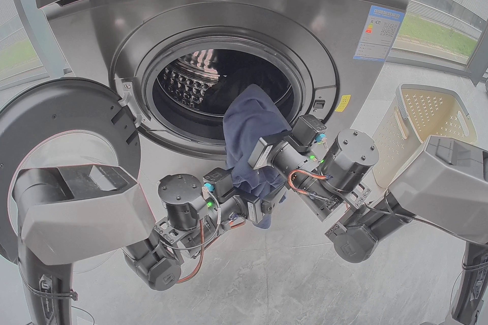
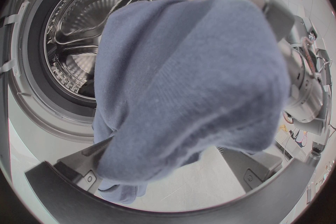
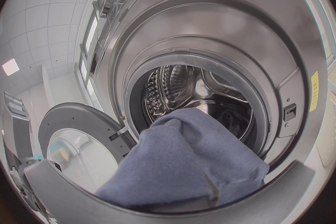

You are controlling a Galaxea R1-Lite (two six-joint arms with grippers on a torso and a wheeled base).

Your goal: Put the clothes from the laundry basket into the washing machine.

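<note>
Navy garment (image 2: 189, 88) held by right gripper (image 1: 254, 151), probably bundled to clear the drum mouth (image 1: 168, 87) just ahead. Clenched or released: right clenched, left open.

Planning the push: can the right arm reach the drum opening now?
Likely yes: the door stands swung aside, and the blue garment hangs at the drum opening, nothing between.

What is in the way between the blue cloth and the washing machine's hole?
Nothing visible. The door is swung open to the robot's left, and the blue cloth hangs right before the open drum. A dark thing lies deeper inside, not blocking the mouth.
</note>
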